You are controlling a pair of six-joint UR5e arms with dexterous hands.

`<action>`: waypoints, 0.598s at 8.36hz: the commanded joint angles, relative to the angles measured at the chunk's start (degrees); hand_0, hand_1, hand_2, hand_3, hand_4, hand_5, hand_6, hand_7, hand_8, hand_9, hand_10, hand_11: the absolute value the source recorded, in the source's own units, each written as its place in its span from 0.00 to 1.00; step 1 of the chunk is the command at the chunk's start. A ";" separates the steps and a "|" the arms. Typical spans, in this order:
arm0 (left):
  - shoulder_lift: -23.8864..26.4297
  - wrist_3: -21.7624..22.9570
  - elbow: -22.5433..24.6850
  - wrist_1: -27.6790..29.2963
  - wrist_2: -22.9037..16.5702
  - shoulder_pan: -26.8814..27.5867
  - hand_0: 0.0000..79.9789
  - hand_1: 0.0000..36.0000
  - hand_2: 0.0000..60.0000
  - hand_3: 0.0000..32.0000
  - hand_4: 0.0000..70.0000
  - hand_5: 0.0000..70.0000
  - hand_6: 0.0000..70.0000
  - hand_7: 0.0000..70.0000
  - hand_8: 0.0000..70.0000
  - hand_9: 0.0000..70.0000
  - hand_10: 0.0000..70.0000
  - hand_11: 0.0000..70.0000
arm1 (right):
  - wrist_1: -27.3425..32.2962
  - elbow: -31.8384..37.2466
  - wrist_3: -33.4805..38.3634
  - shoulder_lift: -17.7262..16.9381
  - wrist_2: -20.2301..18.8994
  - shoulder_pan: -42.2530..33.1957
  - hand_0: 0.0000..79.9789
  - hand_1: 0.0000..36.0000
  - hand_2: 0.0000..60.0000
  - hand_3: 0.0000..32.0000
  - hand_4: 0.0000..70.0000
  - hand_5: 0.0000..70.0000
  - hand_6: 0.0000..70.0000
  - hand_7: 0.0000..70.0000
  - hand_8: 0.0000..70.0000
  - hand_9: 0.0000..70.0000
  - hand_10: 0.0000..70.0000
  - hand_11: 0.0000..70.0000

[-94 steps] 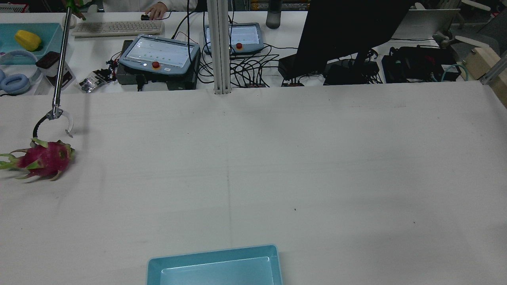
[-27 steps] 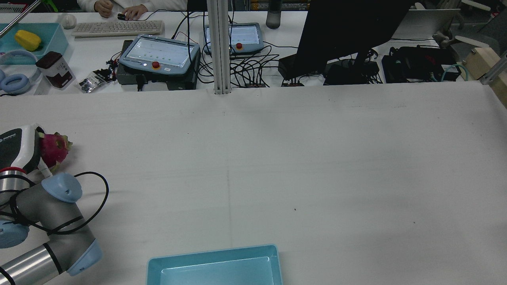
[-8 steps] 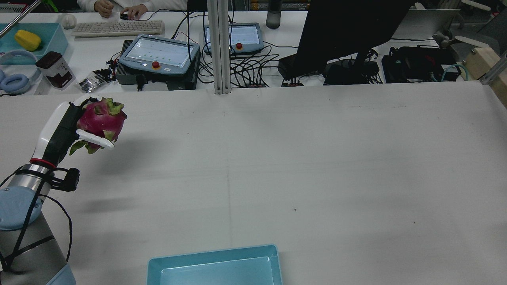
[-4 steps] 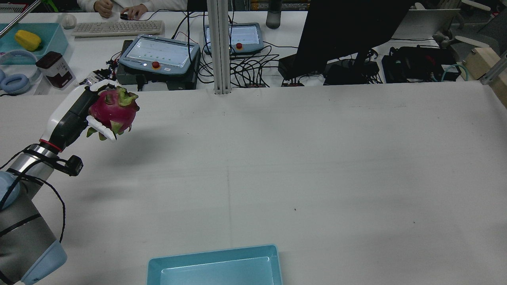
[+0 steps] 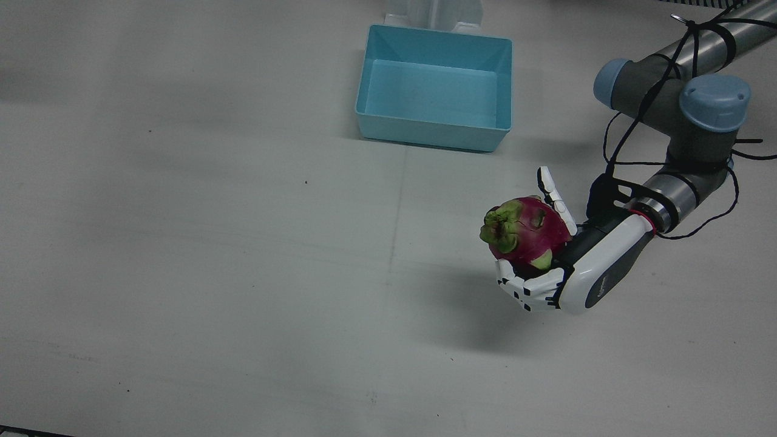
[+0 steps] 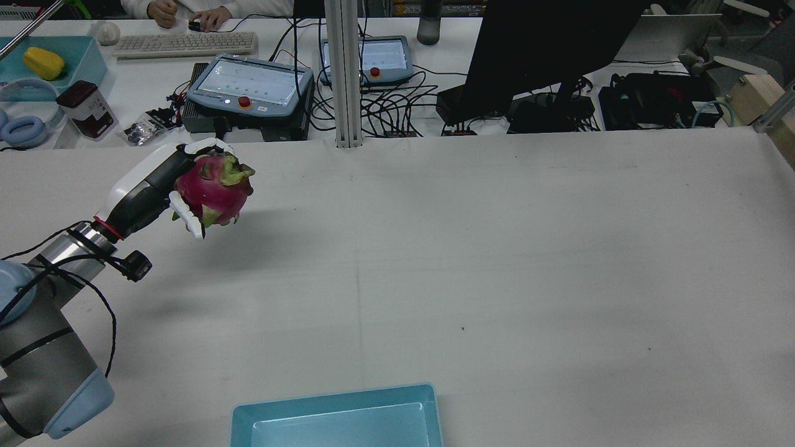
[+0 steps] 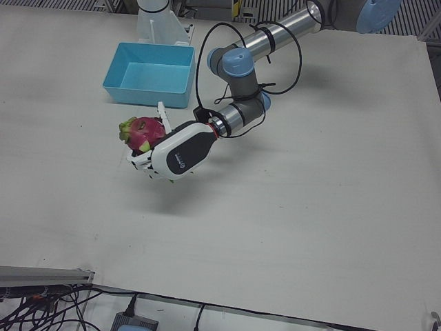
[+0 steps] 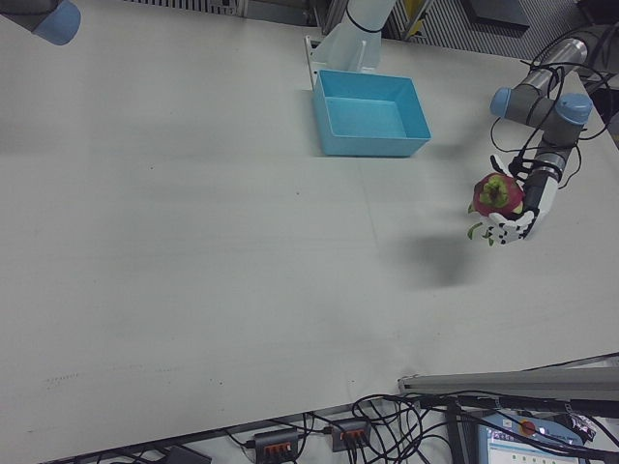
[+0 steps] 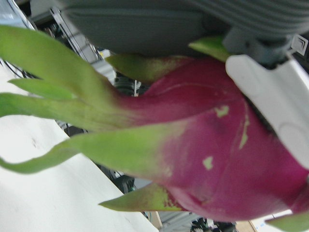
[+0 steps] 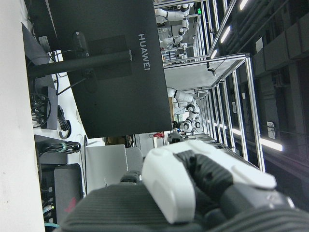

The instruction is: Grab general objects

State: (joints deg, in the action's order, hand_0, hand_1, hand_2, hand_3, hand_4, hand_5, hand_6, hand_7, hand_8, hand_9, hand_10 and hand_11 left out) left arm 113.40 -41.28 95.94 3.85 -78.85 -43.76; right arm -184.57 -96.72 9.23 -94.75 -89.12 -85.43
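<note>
Gripping the dragon fruit point(image 5: 525, 227) in its curled fingers point(image 5: 527, 292), the left hand point(image 5: 567, 267) carries it clear above the white table point(image 5: 212, 243), right of centre in the front view. The blue bin point(image 5: 434, 88) sits at upper centre, empty. The right hand point(image 10: 207, 186) shows partly; its pose cannot be told.

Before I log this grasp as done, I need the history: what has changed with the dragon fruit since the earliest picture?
The dragon fruit lay on the table at its left edge, beside a grabber tool. The left hand has since closed on it, lifted it clear of the table and carried it rightward in the rear view. The grabber tool has been pulled back. The blue bin stayed put.
</note>
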 commanded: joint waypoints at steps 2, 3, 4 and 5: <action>2.62 -0.55 2.93 3.69 -7.11 9.29 0.56 0.22 1.00 0.00 0.74 1.00 1.00 0.99 0.93 0.98 1.00 1.00 | 0.00 -0.04 0.00 0.00 0.00 0.00 0.00 0.00 0.00 0.00 0.00 0.00 0.00 0.00 0.00 0.00 0.00 0.00; 2.62 -0.56 3.02 4.76 -7.28 10.88 0.57 0.22 0.98 0.00 0.76 1.00 1.00 1.00 0.94 0.99 1.00 1.00 | 0.00 -0.04 0.00 0.00 0.00 0.00 0.00 0.00 0.00 0.00 0.00 0.00 0.00 0.00 0.00 0.00 0.00 0.00; 2.62 -0.64 3.54 5.20 -8.07 12.98 0.58 0.25 1.00 0.00 0.75 1.00 1.00 1.00 0.95 1.00 1.00 1.00 | 0.00 -0.04 0.00 0.00 0.00 0.00 0.00 0.00 0.00 0.00 0.00 0.00 0.00 0.00 0.00 0.00 0.00 0.00; 2.36 -1.25 5.20 5.38 -8.86 14.31 0.58 0.29 1.00 0.00 0.77 1.00 1.00 1.00 0.96 1.00 1.00 1.00 | 0.00 -0.04 0.00 0.00 0.00 0.00 0.00 0.00 0.00 0.00 0.00 0.00 0.00 0.00 0.00 0.00 0.00 0.00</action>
State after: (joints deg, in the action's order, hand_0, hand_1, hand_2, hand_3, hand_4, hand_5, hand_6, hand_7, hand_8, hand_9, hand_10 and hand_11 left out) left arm 116.04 -41.82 99.05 8.16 -86.29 -33.00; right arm -184.57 -96.77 9.24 -94.75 -89.12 -85.43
